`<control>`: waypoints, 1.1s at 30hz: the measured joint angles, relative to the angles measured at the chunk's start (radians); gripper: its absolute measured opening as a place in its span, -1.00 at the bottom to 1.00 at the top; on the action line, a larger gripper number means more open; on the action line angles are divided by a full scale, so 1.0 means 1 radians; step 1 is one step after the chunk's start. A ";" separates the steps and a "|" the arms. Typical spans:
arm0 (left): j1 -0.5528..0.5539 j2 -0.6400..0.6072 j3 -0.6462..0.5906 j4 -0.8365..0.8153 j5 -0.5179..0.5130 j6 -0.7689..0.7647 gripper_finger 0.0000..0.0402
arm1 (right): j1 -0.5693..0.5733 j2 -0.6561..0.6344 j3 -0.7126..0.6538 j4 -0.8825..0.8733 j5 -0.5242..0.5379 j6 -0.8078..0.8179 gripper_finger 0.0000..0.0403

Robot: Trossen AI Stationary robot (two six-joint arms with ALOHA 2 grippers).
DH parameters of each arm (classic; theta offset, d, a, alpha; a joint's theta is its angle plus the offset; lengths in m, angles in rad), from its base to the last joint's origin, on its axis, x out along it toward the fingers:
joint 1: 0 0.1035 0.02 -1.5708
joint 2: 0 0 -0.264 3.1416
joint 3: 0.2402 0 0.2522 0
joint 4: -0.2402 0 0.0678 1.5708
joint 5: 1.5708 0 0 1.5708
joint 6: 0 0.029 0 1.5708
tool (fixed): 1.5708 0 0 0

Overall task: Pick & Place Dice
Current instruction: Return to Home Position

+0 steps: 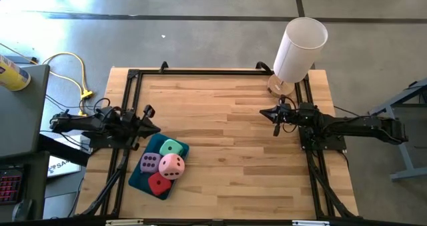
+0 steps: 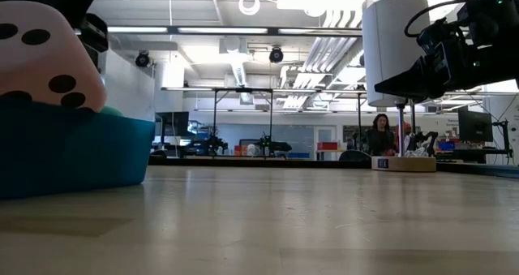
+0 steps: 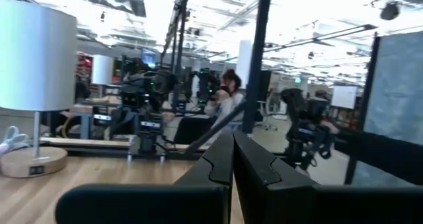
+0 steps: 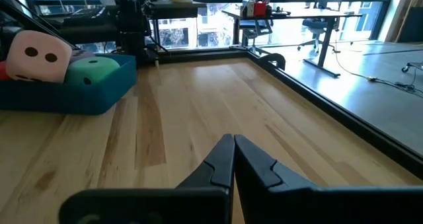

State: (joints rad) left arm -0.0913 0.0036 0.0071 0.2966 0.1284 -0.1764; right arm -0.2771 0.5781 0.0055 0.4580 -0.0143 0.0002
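Wooden bench [image 1: 233, 153]: teal tray [image 1: 137, 179] near-left holds green die [image 1: 172, 147], purple die [image 1: 149, 163], pink die [image 1: 171, 166], red die [image 1: 159, 184]. Closed, empty: left claw [image 3: 232, 141] just beyond tray, right claw [image 4: 233, 141] far right.

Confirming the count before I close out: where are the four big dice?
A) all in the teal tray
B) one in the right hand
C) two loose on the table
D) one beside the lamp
A: the mint green die, lilac die, red die and pink die all sit in the teal tray, the pink one on top.
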 joint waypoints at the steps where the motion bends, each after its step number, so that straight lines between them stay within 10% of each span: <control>1: -0.010 0.000 0.000 0.000 0.000 0.000 -1.00 | 0.000 0.000 0.000 0.000 0.000 0.000 -0.99; 33: -0.063 0.000 0.000 0.000 0.002 0.001 -1.00 | 0.189 -0.361 0.000 0.000 0.038 0.000 -0.99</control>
State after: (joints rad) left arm -0.1547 0.0036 0.0071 0.2966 0.1299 -0.1757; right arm -0.0884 0.2170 0.0055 0.4580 0.0232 0.0002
